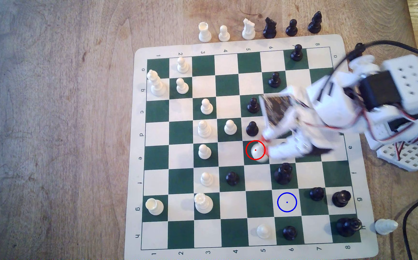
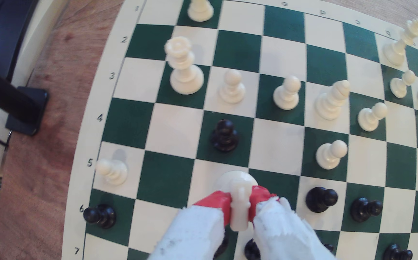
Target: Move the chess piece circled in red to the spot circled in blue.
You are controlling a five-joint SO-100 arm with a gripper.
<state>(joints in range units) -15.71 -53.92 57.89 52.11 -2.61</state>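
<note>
The green-and-cream mat point(image 1: 353, 175) is crowded with white and black pieces, and more stand off its far edge on the table point(image 1: 53, 125). The gripper point(image 2: 239, 200) is clamped on the knight point(image 2: 239, 212), red fingertips point(image 2: 218, 200) pressed to both sides, right over the red-ringed green square. The blue-ringed spot point(image 1: 287, 202) sits bare, well apart, toward the exterior view's lower right.

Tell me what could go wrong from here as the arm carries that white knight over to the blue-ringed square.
The gripper holds the knight with only its red fingertips, so the piece might twist or slip. The way to the blue-ringed spot passes a tall black piece; a low carry could topple it. Another black piece stands on the square next to the spot, toward the exterior view's right, so an off-centre release may bump it.
</note>
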